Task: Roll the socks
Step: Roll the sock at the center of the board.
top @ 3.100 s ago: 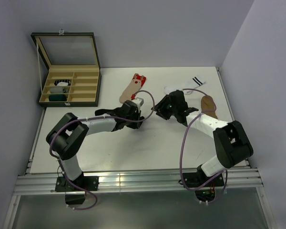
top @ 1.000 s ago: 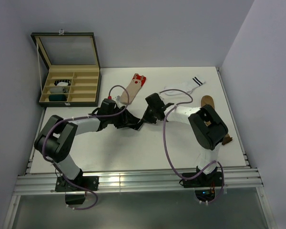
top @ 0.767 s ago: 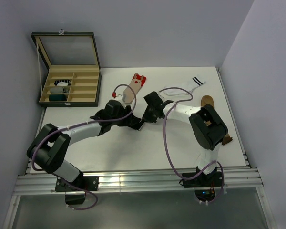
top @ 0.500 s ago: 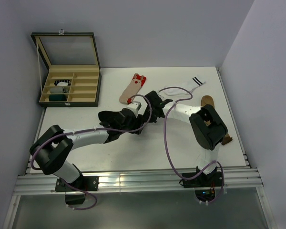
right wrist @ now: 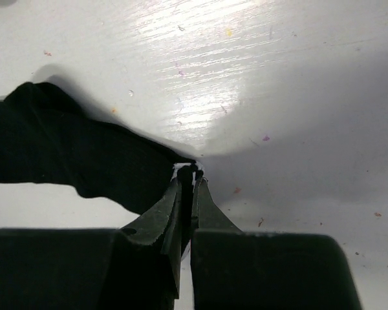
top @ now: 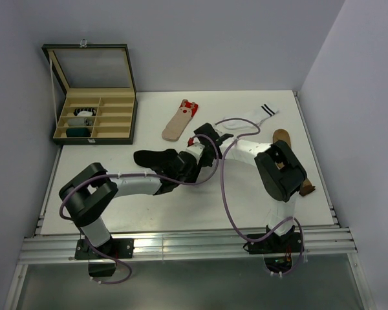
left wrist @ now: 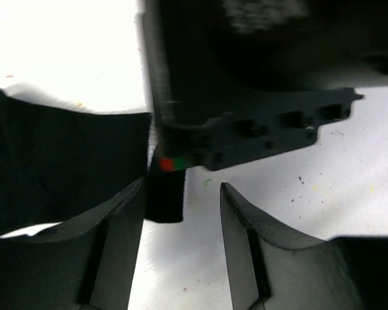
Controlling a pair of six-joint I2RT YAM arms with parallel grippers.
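The black sock (top: 154, 157) lies stretched out mid-table. Its right end is pinched by my right gripper (top: 200, 157), which is shut on its edge (right wrist: 189, 171); the rest of the sock (right wrist: 71, 161) trails off to the left. My left gripper (top: 188, 166) sits just below and beside the right one. Its jaws (left wrist: 182, 197) stand open with the black sock's end partly between them. A beige sock with a red cuff (top: 180, 119), a white striped sock (top: 252, 116) and a brown sock (top: 284, 138) lie farther back.
An open wooden box (top: 94, 137) with compartments stands at the back left, rolled socks in its left cells. The right arm's elbow (top: 281, 169) covers part of the brown sock. Walls close in at the back and right.
My left arm has swung its gripper rightward until it sits against the right gripper. The black sock now shows laid out to their left. The right gripper has come down and shut.
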